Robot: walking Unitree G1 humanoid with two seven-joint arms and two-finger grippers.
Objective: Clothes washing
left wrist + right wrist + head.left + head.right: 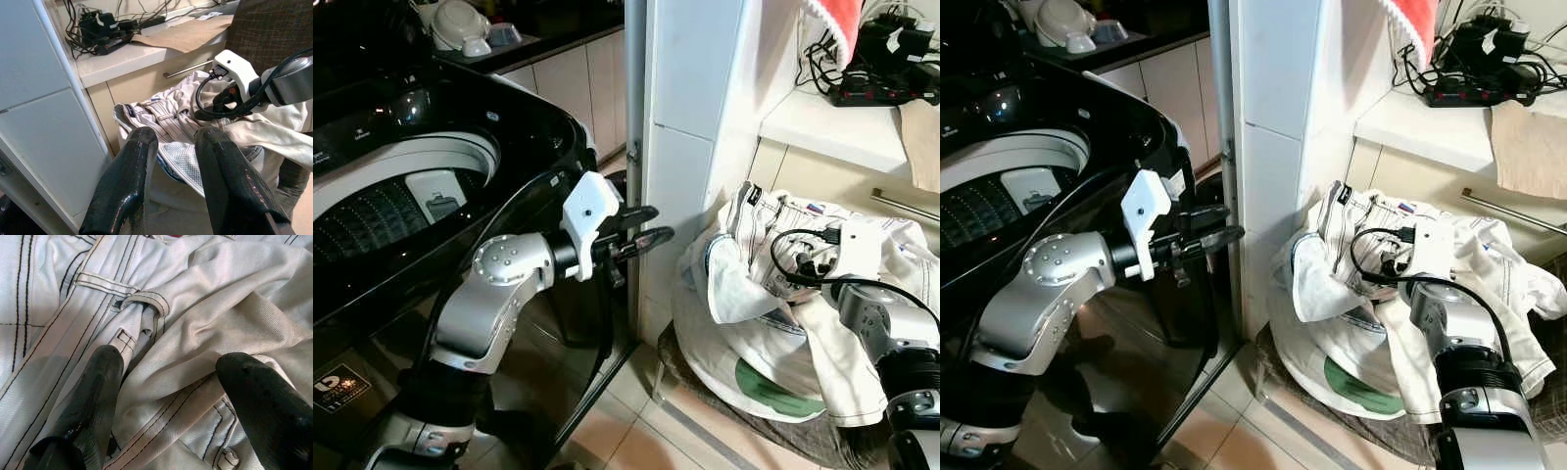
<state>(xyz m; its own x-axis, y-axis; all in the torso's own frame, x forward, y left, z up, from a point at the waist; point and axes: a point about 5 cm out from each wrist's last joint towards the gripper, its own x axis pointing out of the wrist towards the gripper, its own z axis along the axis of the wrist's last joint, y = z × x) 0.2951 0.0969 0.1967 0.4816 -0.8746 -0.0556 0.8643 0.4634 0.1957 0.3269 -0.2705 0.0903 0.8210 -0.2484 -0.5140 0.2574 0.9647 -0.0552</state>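
Right gripper (166,396) spread wide over crumpled white denim clothes (773,323) | left gripper (646,227) slightly parted, empty, beside black top-loading washing machine (421,186)

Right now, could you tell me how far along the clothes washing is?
Done: the washing machine stands open. In hand: the right gripper, open, is down on the white clothes heaped in the basket; the left gripper hovers beside the machine. Left: grasping and loading them.
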